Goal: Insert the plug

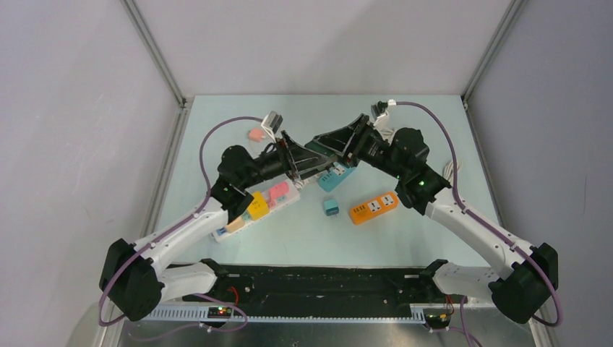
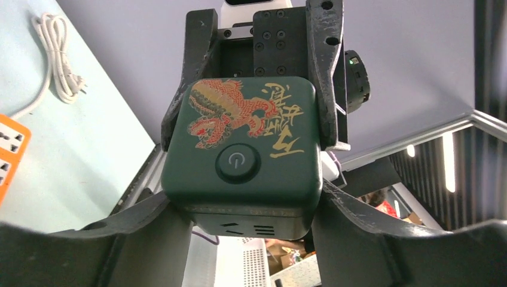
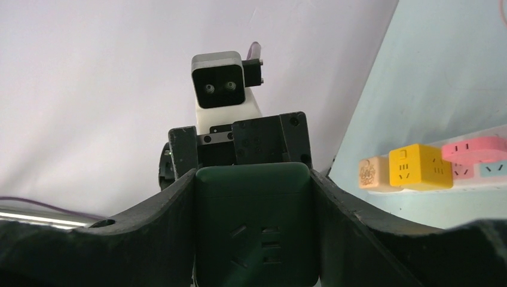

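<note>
A dark green cube plug (image 2: 242,149) with a red-and-gold dragon, gold script and a round button hangs above the table (image 1: 419,123). The left gripper (image 2: 242,209) and right gripper (image 3: 252,191) each clamp its sides.

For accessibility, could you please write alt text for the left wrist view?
A dark green cube adapter, with a red-and-gold dragon and power button, is gripped by right fingers above and left fingers below. An orange power strip and white cable lie at left.

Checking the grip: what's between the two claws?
A dark green dragon-print cube socket; the right claw grips its sides. Nothing else is in the gap. The left wrist view shows it best.
</note>
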